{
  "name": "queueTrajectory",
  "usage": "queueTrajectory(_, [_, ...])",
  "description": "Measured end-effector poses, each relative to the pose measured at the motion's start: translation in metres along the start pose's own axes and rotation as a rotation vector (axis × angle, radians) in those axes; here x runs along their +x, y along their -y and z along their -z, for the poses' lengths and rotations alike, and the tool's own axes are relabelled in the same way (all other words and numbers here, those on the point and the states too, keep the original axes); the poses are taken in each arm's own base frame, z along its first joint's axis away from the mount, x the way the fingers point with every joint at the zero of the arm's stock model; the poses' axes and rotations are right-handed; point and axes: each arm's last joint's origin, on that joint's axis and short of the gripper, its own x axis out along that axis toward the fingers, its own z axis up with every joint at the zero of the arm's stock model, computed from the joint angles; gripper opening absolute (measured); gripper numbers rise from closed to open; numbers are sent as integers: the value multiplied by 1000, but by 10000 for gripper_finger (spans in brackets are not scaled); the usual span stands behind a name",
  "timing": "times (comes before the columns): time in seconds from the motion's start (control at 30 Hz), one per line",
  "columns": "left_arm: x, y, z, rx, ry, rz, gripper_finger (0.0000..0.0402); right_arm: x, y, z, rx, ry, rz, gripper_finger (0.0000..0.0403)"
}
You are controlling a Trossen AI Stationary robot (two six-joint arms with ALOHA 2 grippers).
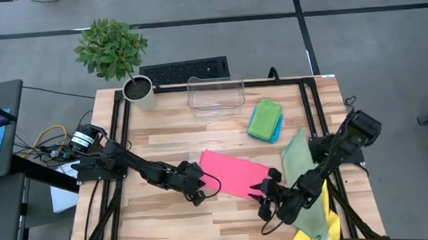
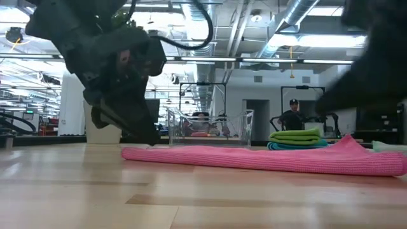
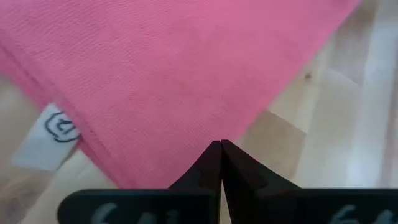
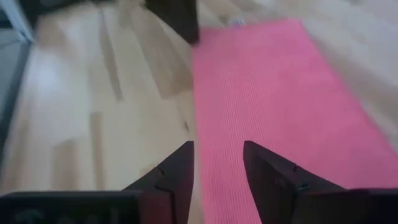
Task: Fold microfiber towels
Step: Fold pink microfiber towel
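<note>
Two grippers flank the pink towel (image 1: 234, 172) lying flat mid-table: the left gripper (image 1: 197, 189), pressed together, apparently pins its left corner, while the right gripper (image 1: 267, 193), part open, moves above its right end, likely to pinch and fold.

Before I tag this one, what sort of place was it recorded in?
Probably an open industrial lab or workshop. The low view shows exposed ceiling ducts, strip lighting and a person among other framed rigs. The robot works at a wooden bench on a concrete floor.
</note>
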Motion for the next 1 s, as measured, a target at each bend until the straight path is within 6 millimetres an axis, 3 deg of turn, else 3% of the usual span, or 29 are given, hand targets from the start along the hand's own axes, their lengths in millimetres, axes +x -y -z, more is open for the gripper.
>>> queueTrajectory(0.17, [-4,-4,-3,11,13,-37,0,-20,2,-24,6,45,-45,162])
queueTrajectory(0.37, [-28,-18,-42,39,167,-147,5,-23,7,-29,6,50,-22,163])
queueTrajectory(0.53, [-20,-47,-68,134,136,-151,60,-23,8,-30,15,49,-19,166])
queueTrajectory(0.73, [-6,-77,-87,293,83,-108,132,-24,7,-29,27,42,-28,162])
queueTrajectory(1.0, [-1,-111,-86,444,24,-26,125,-24,7,-29,28,30,-37,157])
